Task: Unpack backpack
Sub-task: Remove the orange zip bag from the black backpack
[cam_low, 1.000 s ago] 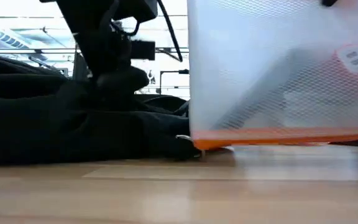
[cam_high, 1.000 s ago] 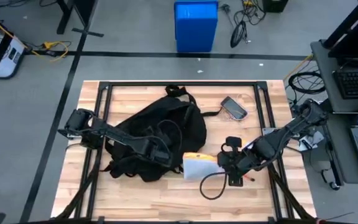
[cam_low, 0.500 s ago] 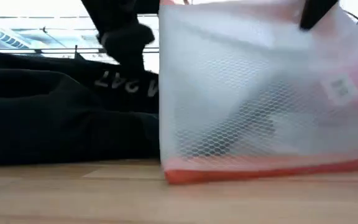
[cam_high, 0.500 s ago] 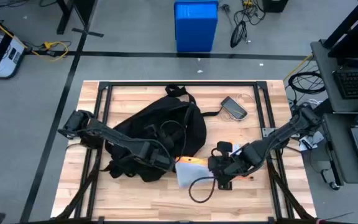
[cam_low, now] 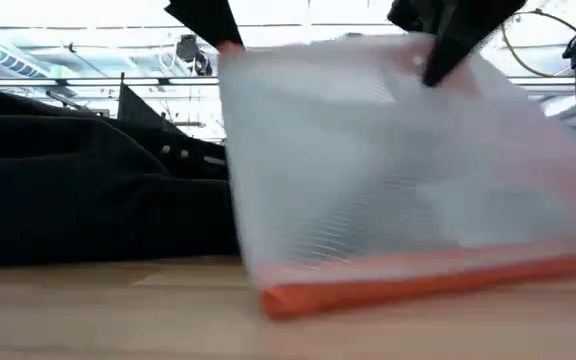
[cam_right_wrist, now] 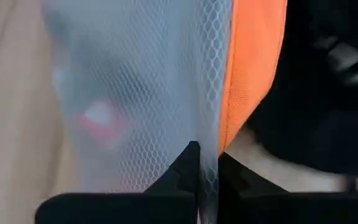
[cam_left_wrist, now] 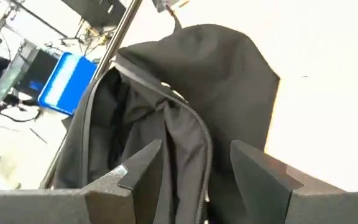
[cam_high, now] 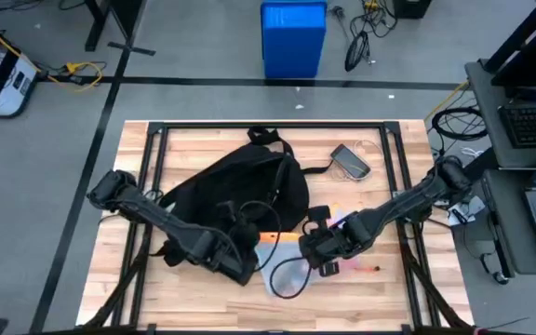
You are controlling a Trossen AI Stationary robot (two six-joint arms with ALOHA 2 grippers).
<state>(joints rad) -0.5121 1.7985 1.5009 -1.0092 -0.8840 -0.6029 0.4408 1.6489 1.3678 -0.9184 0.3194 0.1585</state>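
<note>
Right gripper (cam_high: 316,249): jaws pinched tight on the edge of a translucent mesh pouch (cam_low: 398,170) with an orange border, held upright with its lower edge on the bench (cam_high: 398,298).

Left gripper (cam_high: 234,256): jaws spread wide, holding nothing, hovering at the backpack's (cam_high: 240,191) near edge, zipper track directly ahead of its fingers (cam_left_wrist: 138,168).

Backpack: black, slumped on the bench beyond both grippers, mouth unzipped toward the left gripper.

Change over the last second: the pouch and the right gripper have shifted toward the backpack and the left gripper; the pouch, then standing square, now leans. The left arm has drawn back toward the bag's near corner.

Judgement: the pouch counts as out of the bag; the open left gripper looks placed to hold or reach the opening next.

Also present: a small grey device (cam_high: 350,161) beyond the right gripper; a blue bin (cam_high: 293,37) on the floor.
</note>
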